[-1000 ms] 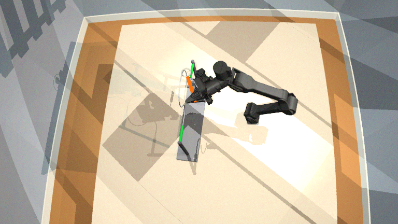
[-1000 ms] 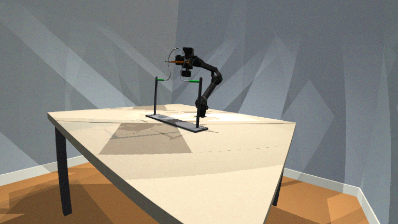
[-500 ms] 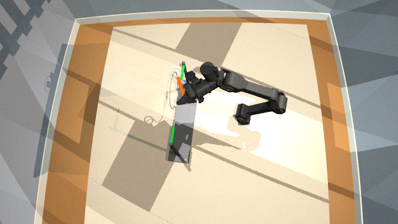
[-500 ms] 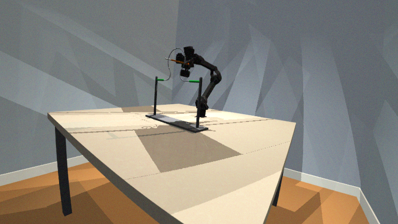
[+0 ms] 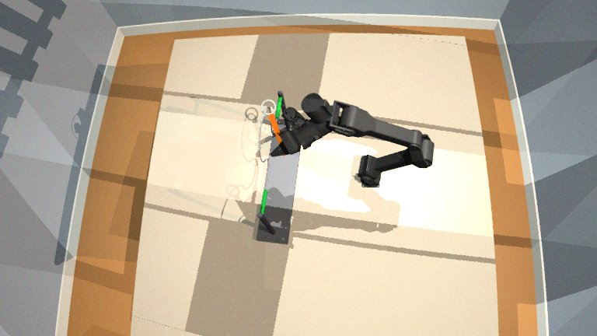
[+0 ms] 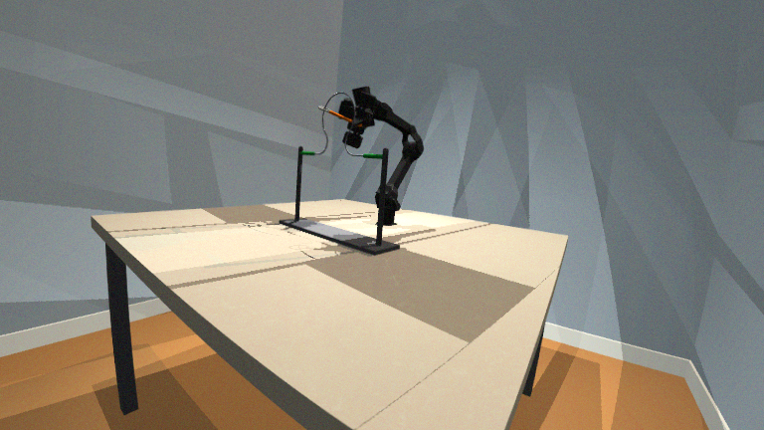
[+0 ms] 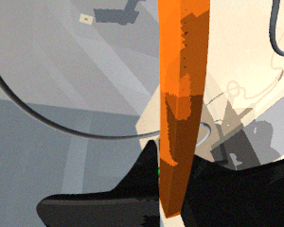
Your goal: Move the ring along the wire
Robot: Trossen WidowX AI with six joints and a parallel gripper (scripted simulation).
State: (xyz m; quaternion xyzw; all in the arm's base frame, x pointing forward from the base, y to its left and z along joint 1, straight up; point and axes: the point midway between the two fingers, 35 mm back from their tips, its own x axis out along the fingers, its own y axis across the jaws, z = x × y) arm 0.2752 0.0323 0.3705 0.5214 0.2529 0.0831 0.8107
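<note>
The white ring (image 5: 267,105) (image 6: 321,107) (image 7: 182,82) with its orange handle (image 5: 274,124) (image 6: 339,114) is held high up, on the raised loop of the thin grey wire (image 5: 260,141) (image 6: 325,126) (image 7: 54,123) between the two posts. My gripper (image 5: 281,141) (image 6: 352,119) (image 7: 156,144) is shut on the lower end of the handle. One green part (image 5: 280,101) (image 6: 307,152) sits by the far post (image 5: 280,93) (image 6: 297,185). The other green part (image 5: 263,200) (image 6: 371,155) sits by the near post (image 5: 267,223) (image 6: 382,200). I cannot tell whether the ring touches the wire.
The posts stand on a grey base plate (image 5: 284,183) (image 6: 332,234) in the middle of a beige table (image 5: 374,279) (image 6: 337,334). My arm's base (image 5: 368,174) (image 6: 388,208) stands on the table beside the plate.
</note>
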